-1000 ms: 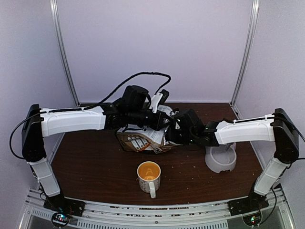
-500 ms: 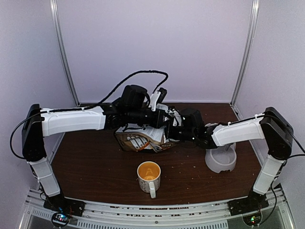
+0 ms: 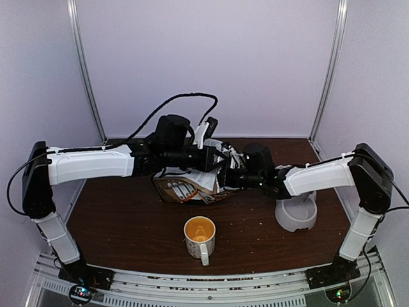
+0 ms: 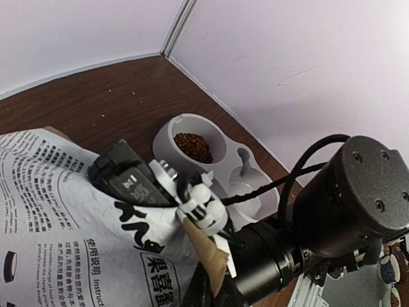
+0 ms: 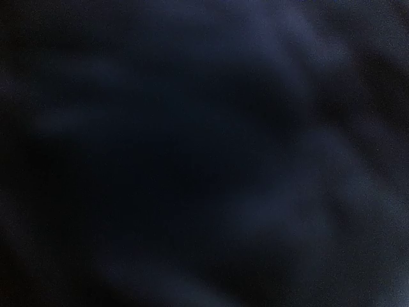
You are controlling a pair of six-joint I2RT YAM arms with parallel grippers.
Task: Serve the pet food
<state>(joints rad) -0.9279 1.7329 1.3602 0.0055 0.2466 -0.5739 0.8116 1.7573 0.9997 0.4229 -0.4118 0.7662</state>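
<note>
The pet food bag (image 3: 185, 188), white and tan with black characters, is held over the middle of the table, its printed side filling the lower left of the left wrist view (image 4: 57, 211). My left gripper (image 3: 214, 160) reaches in from the left and is shut on the bag's top edge. From the right, my right gripper (image 3: 225, 178) is pressed to the bag's torn tan corner and grips it, its fingers mostly hidden. The right wrist view is black, the camera flat against the bag. Reddish-brown pet food (image 4: 193, 147) fills one well of the white double bowl (image 4: 166, 137).
The white double bowl (image 3: 295, 217) stands at the right, partly under my right forearm. An orange-lined white mug (image 3: 200, 233) stands near the front centre. Stray crumbs dot the brown table (image 3: 128, 224). White walls and posts close in the back and sides.
Both grippers and the bag have shifted a little to the left and back. The right forearm has swung leftward with them. Bowl and mug have not moved.
</note>
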